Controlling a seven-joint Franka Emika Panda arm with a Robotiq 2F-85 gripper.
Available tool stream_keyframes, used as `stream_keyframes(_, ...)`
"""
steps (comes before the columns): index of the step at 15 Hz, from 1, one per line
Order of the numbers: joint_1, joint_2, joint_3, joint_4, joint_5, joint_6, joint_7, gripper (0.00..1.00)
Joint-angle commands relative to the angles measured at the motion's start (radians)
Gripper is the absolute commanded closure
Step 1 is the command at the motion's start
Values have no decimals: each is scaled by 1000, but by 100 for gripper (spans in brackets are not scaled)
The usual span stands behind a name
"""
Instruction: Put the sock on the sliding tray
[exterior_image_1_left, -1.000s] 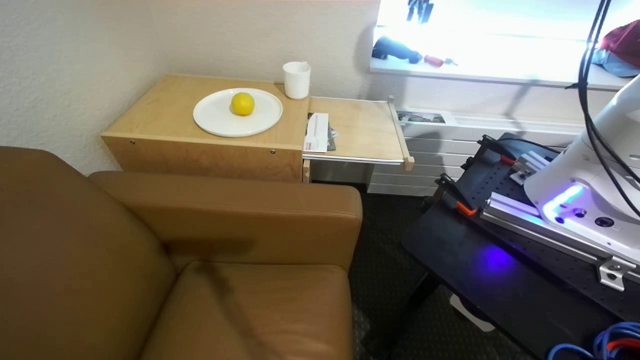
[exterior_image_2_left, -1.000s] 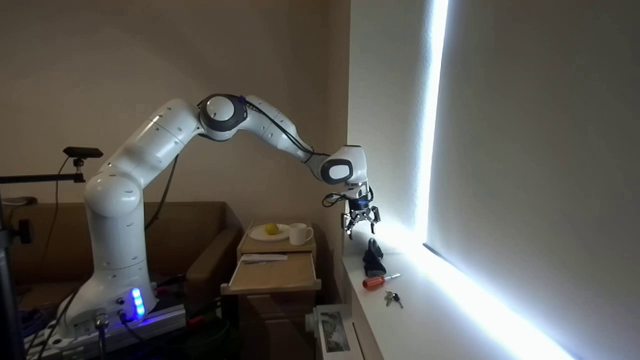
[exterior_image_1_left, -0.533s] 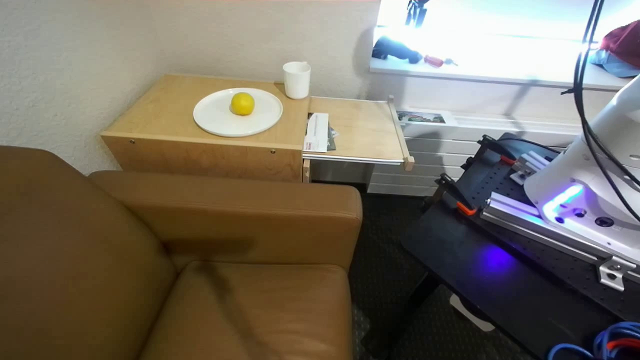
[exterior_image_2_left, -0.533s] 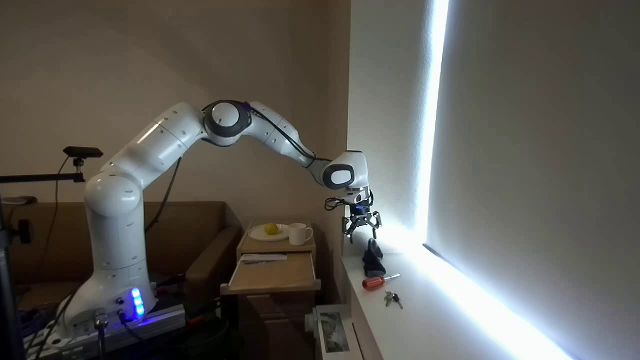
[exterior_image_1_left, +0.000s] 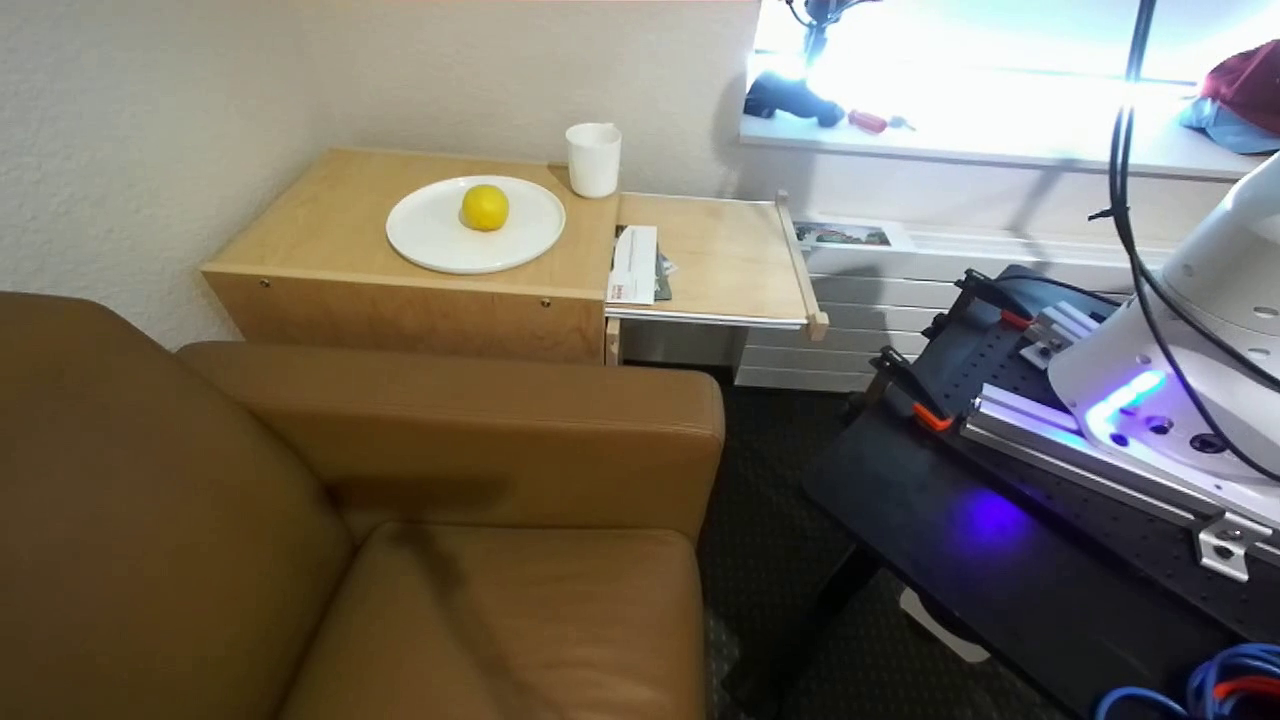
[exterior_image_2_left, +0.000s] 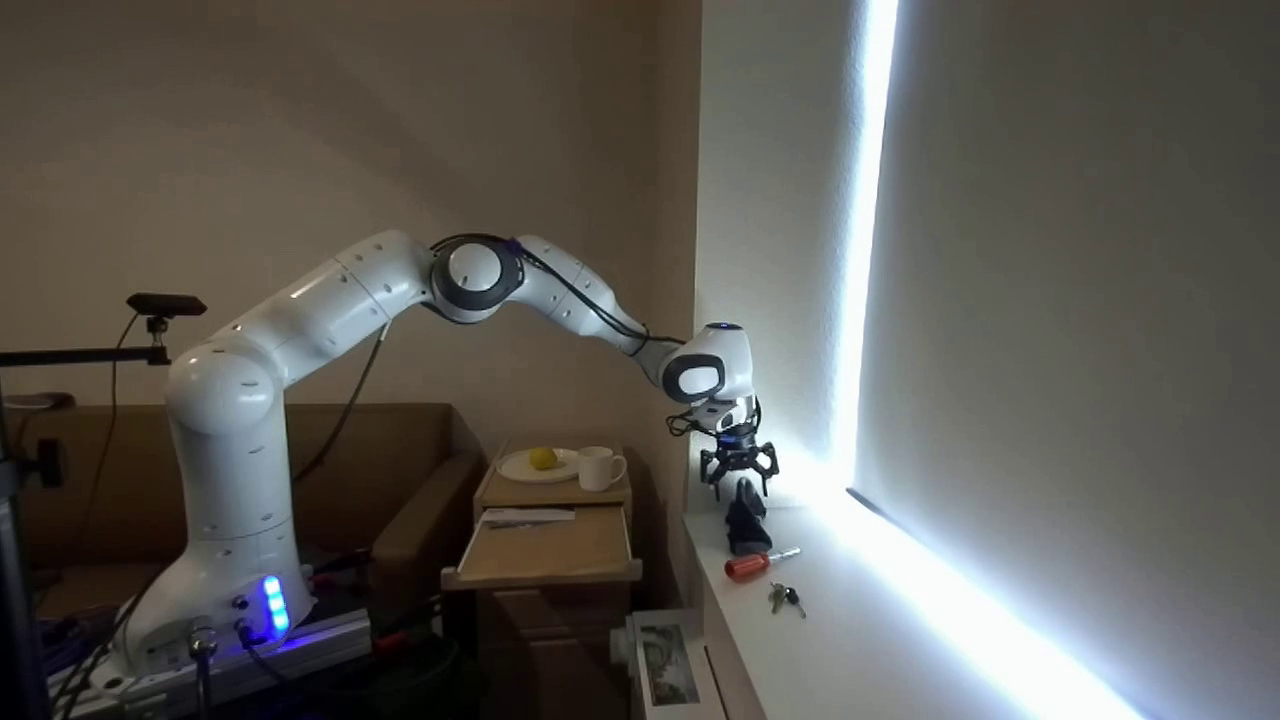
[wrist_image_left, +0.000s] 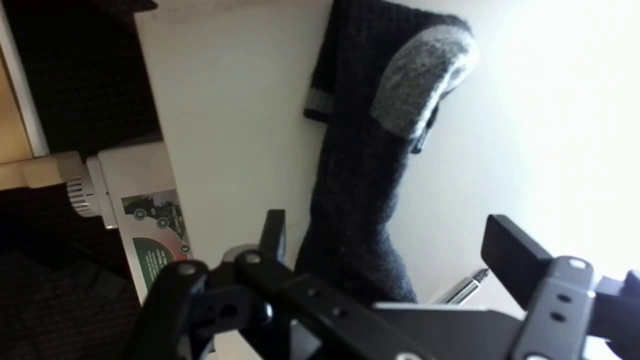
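The sock (wrist_image_left: 357, 165) is dark with a grey patch and lies folded on the white window sill. It also shows in both exterior views (exterior_image_1_left: 790, 98) (exterior_image_2_left: 747, 520). My gripper (exterior_image_2_left: 742, 490) is open and points down, above the far end of the sock. In the wrist view the fingers (wrist_image_left: 390, 235) stand wide apart on either side of the sock's lower part, with nothing held; that end of the sock is hidden behind the gripper. The sliding tray (exterior_image_1_left: 720, 250) is pulled out of the wooden cabinet, also seen in an exterior view (exterior_image_2_left: 550, 550).
A red screwdriver (exterior_image_2_left: 748, 567) and keys (exterior_image_2_left: 787, 599) lie on the sill (exterior_image_2_left: 830, 660) near the sock. White papers (exterior_image_1_left: 633, 265) lie on the tray's cabinet side. A plate (exterior_image_1_left: 430, 235) with a yellow ball (exterior_image_1_left: 485, 208) and a mug (exterior_image_1_left: 594, 160) stand on the cabinet.
My gripper has come down and shifted slightly toward the window, closer to the sock. Its fingers stay open. The sock and the tray have not moved.
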Motion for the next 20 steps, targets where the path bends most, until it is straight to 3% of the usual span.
stream_keyframes(1,-50,112,23,177,-1,-118,65,0)
stream_keyframes(3,-79,158,42,260,27,-266,55,0)
stream_keyframes(4,-86,180,44,296,29,-320,63,25)
stream_keyframes(5,-92,197,43,328,30,-359,71,27)
stream_keyframes(8,-122,243,42,415,28,-429,77,47)
stream_keyframes(12,-150,249,65,462,-5,-450,85,76)
stream_keyframes(15,-139,192,44,434,6,-447,27,97)
stream_keyframes(17,-140,152,38,422,-3,-472,-13,100)
stream_keyframes(20,-158,66,49,391,0,-598,-135,99)
